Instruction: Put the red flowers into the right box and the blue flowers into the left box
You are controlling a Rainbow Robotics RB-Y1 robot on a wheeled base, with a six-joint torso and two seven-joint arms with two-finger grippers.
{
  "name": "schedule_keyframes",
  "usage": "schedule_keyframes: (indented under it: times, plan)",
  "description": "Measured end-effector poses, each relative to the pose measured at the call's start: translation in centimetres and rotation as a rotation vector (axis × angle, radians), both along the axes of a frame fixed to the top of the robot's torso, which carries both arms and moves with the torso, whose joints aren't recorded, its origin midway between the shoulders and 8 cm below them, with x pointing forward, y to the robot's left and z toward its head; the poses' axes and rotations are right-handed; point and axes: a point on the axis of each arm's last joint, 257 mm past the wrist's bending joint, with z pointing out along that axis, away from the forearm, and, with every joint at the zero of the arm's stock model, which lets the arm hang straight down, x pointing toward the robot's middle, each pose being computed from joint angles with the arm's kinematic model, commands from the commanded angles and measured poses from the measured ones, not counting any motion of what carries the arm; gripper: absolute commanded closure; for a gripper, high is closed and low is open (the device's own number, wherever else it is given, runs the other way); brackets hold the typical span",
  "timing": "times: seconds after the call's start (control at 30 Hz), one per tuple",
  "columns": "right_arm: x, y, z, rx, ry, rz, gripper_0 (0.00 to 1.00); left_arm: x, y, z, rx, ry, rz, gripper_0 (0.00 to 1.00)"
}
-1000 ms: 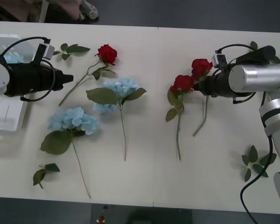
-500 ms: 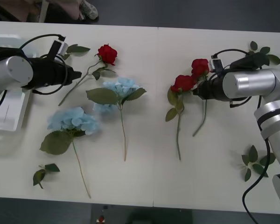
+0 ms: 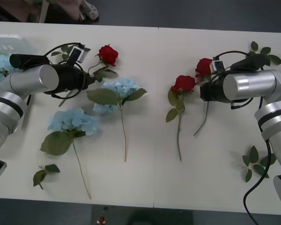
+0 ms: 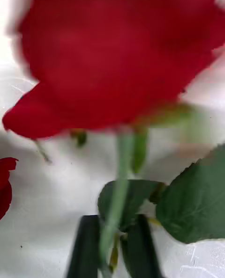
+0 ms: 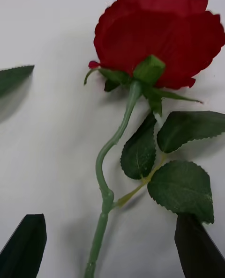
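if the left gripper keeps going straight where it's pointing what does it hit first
Probably the red rose lying on the table: the left gripper is open, straddling its stem, with the bloom straight ahead, though its height above it is unclear.

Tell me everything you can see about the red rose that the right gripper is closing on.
The rose is an artificial flower: a deep-red bloom of layered, fabric-like petals on a thin green stem with dark green leaves just below the head. The right gripper is closing on the stem under the bloom, its black fingers on either side. In the front view its bloom sits beside the gripper at the table's right side, with the stem trailing toward the near edge. A second red rose lies beside it.
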Motion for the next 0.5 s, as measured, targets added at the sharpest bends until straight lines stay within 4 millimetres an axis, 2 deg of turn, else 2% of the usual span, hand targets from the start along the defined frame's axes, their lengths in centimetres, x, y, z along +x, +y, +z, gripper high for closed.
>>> schedule_keyframes:
  times: [0.1, 0.2, 0.27, 0.37, 0.5]
  plan:
    - [0.0, 0.0, 0.0, 0.0, 0.0, 0.0, 1.0, -0.3, 0.3, -1.3, -0.016, 0.02, 0.016, 0.23]
    - [0.0, 0.0, 0.0, 0.0, 0.0, -0.001, 1.0, -0.9, -0.4, -2.6, -0.029, 0.044, 0.01, 0.26]
    - [0.1, -0.1, 0.2, 0.004, -0.003, -0.005, 1.0, -1.0, -0.9, -2.7, -0.054, 0.046, 0.01, 0.44]
    - [-0.4, -0.6, 0.8, 0.009, 0.021, -0.013, 1.0, -1.1, -1.5, -2.6, -0.115, 0.061, 0.019, 0.83]
    - [-1.4, -1.7, 3.9, -0.014, 0.049, -0.008, 1.0, -1.1, -1.4, -2.6, -0.118, 0.063, 0.024, 0.98]
